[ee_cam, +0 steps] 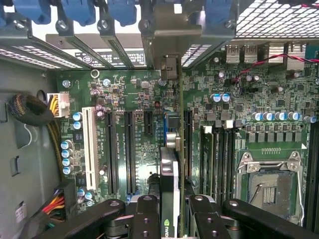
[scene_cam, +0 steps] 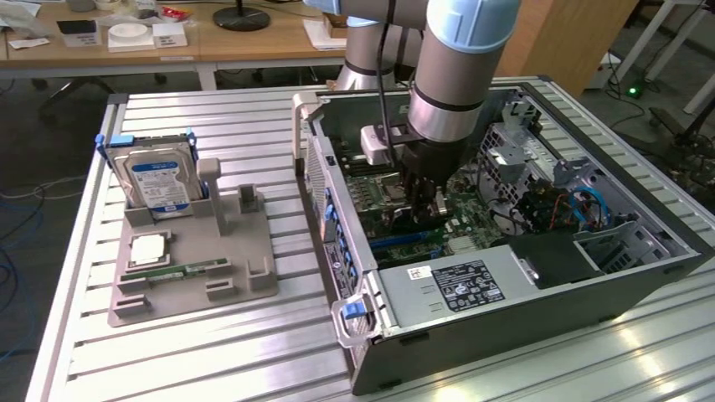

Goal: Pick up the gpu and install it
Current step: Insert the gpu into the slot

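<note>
End effector (ee_cam: 172, 218) pinching gpu (ee_cam: 169, 172) edge-on above motherboard (ee_cam: 239, 104) | I'd keep it upright, parallel with expansion slots (ee_cam: 128, 149), then press down evenly.

The gpu (ee_cam: 169, 189) is black-edged with a green logo, the gripper (ee_cam: 172, 214) black, the motherboard (ee_cam: 144, 99) green with black expansion slots (ee_cam: 128, 149) and one white slot (ee_cam: 89, 144), the bracket clips (ee_cam: 79, 10) blue, and the hard drive (scene_cam: 160, 180) silver with a blue label.

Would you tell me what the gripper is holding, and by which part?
The gripper holds the graphics card by its upper edge, clamped across both flat faces.
</note>
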### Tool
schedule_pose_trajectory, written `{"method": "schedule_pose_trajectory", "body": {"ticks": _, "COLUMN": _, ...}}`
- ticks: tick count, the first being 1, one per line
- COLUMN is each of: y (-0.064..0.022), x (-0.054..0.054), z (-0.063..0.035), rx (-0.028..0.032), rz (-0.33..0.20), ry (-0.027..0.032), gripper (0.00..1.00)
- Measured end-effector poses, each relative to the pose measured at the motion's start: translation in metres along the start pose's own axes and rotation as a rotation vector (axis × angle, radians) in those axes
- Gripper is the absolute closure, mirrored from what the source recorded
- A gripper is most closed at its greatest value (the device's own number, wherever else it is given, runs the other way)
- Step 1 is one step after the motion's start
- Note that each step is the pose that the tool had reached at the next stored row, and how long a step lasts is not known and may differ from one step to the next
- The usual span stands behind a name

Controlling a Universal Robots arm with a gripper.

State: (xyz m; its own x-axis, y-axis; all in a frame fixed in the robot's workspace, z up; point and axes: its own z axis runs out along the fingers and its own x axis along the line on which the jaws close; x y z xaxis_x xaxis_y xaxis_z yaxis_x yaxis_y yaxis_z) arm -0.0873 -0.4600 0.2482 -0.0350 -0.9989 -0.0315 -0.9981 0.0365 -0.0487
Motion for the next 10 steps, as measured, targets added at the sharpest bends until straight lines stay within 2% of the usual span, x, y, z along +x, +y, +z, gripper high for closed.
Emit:
{"method": "schedule_pose_trajectory", "body": {"ticks": 2, "y": 0.0009, "x": 0.0001, "z": 0.0002, "rx": -0.0013, "rz": 0.000, "ry": 0.0000, "gripper": 0.73}}
{"method": "schedule_pose_trajectory", "body": {"ticks": 10, "y": 0.0013, "x": 0.0001, "z": 0.0006, "rx": -0.0001, "rz": 0.000, "ry": -0.0001, "gripper": 0.73}}
